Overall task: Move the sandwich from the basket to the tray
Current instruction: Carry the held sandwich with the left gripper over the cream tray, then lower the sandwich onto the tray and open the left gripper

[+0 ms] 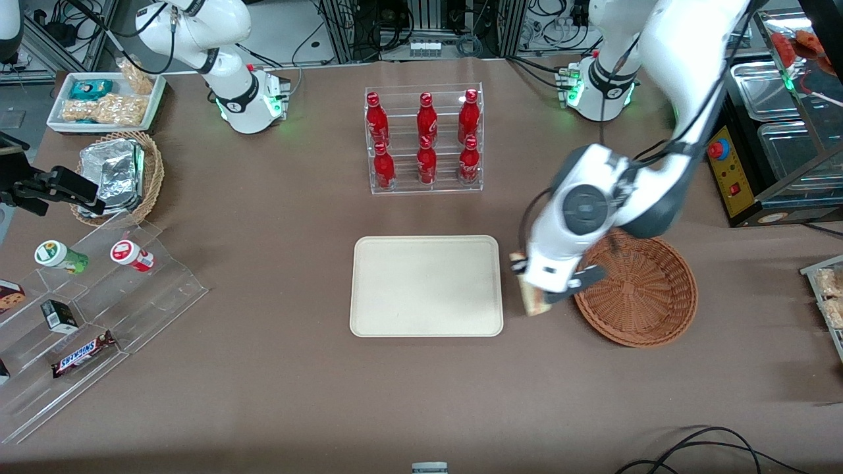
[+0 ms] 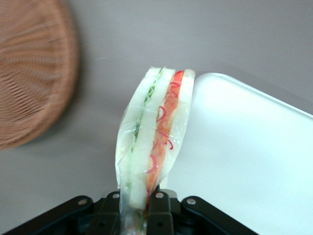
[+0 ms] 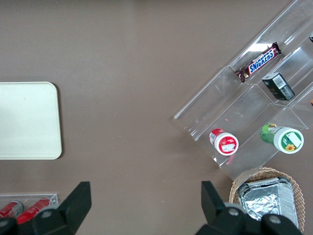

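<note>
My left gripper (image 1: 535,289) is shut on the clear-wrapped sandwich (image 1: 532,304) and holds it above the table, between the reddish-brown wicker basket (image 1: 642,289) and the cream tray (image 1: 426,286). In the left wrist view the sandwich (image 2: 155,132) stands on edge between the black fingers (image 2: 159,215), white bread with green and red-orange filling layers. The basket (image 2: 29,73) shows beside it with nothing in it, and the tray's edge (image 2: 254,161) lies just beside the sandwich. The tray also shows in the right wrist view (image 3: 27,120).
A clear rack of red bottles (image 1: 423,138) stands farther from the front camera than the tray. Toward the parked arm's end lie a tan basket of foil packets (image 1: 118,172), a white snack tray (image 1: 105,100) and a clear stepped stand with snacks (image 1: 85,309).
</note>
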Controlling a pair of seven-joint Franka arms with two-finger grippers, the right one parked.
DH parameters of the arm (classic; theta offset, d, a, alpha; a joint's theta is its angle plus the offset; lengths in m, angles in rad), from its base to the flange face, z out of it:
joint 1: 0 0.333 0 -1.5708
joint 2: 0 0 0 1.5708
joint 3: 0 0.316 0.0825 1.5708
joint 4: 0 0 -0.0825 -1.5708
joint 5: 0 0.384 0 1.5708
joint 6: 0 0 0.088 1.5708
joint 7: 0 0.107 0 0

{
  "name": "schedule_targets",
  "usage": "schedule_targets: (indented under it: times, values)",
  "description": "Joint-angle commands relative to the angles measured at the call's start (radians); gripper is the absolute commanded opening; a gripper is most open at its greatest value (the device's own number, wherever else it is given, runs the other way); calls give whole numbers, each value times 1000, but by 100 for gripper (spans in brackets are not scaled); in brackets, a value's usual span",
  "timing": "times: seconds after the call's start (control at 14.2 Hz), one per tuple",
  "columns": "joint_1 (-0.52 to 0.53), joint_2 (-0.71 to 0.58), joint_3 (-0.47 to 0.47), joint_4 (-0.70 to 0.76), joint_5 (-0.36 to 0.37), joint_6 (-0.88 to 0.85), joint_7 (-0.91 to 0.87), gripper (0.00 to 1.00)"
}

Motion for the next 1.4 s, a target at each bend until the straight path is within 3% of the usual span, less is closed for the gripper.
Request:
schedule_targets:
  times: [0.0,0.07,0.35,0.98,1.12,1.19,1.26,1.33]
  values:
    - [-107,166,-39,216,112,-49,13,19]
    - [-144,200,-39,249,113,-36,10,15]
    - [-229,272,-39,286,112,65,-27,15]
    - [-272,349,-30,273,124,163,-162,19]
    - [-286,349,-15,273,122,163,-168,30]
    - [-290,349,-6,271,122,163,-176,30]
    - [-295,349,-3,271,122,163,-177,45]
    - [-295,347,-3,271,121,163,-180,84]
